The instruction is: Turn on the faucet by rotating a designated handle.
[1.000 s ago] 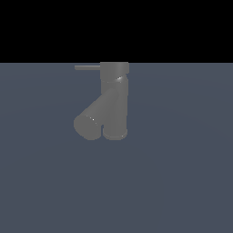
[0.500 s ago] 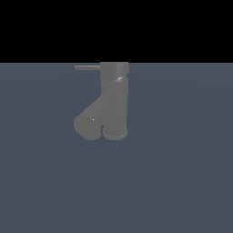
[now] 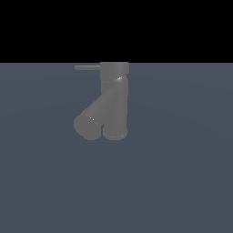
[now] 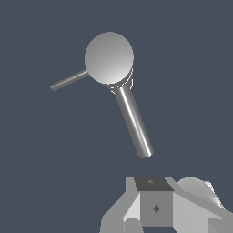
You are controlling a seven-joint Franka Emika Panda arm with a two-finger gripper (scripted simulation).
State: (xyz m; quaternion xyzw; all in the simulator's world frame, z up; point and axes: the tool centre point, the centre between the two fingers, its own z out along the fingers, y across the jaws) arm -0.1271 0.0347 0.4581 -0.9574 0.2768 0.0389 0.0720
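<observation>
The dull grey faucet (image 3: pixel 114 102) stands upright on the flat grey-blue ground, its thick slanted spout (image 3: pixel 92 120) reaching down toward the exterior view's left. The handle (image 3: pixel 87 68), a thin straight rod, sticks out level from the wider cap toward the exterior view's left. From above, the wrist view shows the round cap of the faucet (image 4: pixel 109 57), the thin handle (image 4: pixel 68 81) and the thick spout (image 4: pixel 133 122). Only part of my gripper (image 4: pixel 157 202) shows at that picture's edge, off the end of the spout, apart from the faucet and holding nothing. The exterior view does not show the gripper.
A flat grey-blue floor (image 3: pixel 182 182) spreads all around the faucet, with a black background above its far edge.
</observation>
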